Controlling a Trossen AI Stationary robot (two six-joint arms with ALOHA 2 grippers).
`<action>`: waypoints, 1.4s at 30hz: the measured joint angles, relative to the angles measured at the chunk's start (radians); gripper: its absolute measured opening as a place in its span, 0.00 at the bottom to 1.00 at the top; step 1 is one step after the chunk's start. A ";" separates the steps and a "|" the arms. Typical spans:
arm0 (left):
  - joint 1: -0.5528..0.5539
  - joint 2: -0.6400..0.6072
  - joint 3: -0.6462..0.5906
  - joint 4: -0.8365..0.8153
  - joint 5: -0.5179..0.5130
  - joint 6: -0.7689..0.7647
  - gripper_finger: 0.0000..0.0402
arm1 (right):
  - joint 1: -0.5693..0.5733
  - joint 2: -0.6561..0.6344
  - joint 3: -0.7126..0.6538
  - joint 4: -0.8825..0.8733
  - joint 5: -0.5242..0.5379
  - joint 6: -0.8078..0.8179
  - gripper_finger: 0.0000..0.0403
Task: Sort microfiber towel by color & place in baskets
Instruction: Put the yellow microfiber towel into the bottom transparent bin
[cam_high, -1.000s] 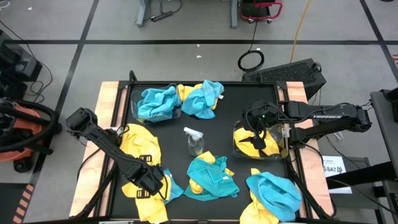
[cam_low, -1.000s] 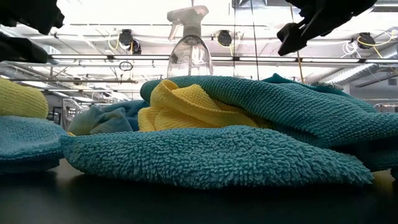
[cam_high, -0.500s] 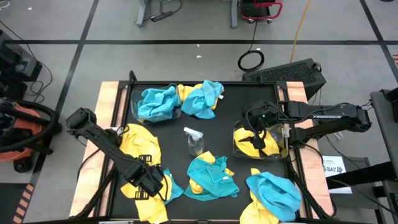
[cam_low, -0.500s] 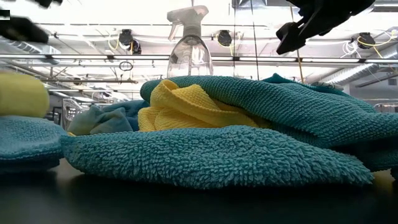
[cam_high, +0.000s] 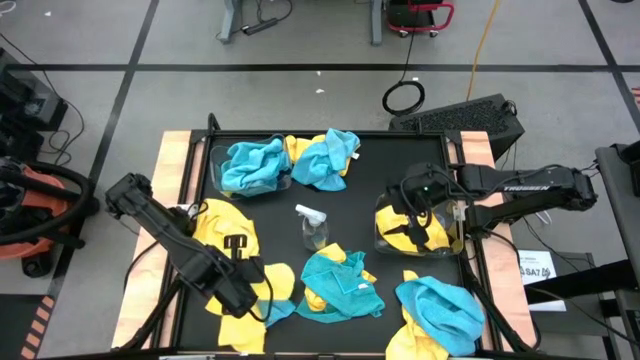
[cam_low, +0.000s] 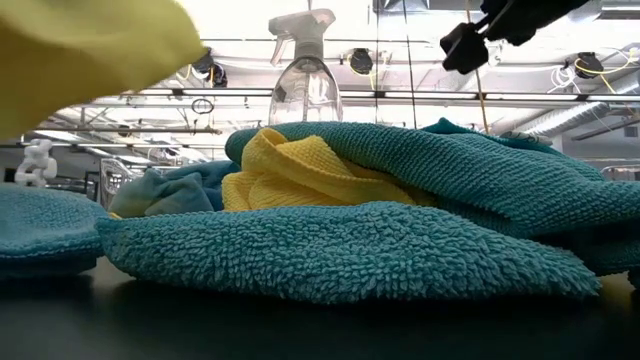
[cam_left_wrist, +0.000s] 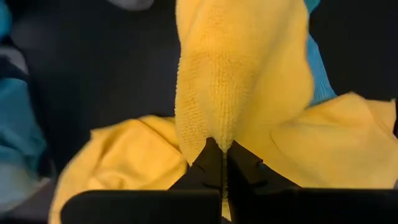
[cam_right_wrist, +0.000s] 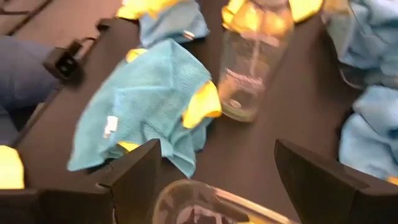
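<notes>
Yellow towel (cam_left_wrist: 236, 81) (cam_high: 262, 297) pinched between the closed fingers of the left gripper, at about seven o'clock on the black table (cam_high: 370, 190), beside other yellow cloths (cam_high: 225, 225). Right gripper (cam_high: 415, 215), fingers spread wide, hangs over the clear basket (cam_high: 385, 232) holding yellow cloth at three o'clock. Blue-filled basket (cam_high: 218, 160) sits at eleven o'clock.

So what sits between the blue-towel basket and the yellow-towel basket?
High view: a blue and yellow towel pile and some bare black tabletop lie between the blue-towel basket and the yellow-towel basket; the spray bottle stands just off that line.
</notes>
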 joint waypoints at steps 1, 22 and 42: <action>0.000 0.000 0.012 -0.004 -0.012 0.014 0.01 | 0.008 0.000 0.000 0.010 -0.001 0.000 0.76; 0.002 0.000 0.254 0.198 -0.469 0.489 0.00 | 0.223 0.066 0.000 0.367 -0.055 0.025 0.76; 0.132 0.000 0.263 0.714 -0.323 1.128 0.00 | 0.272 0.329 0.000 0.854 0.080 0.045 0.76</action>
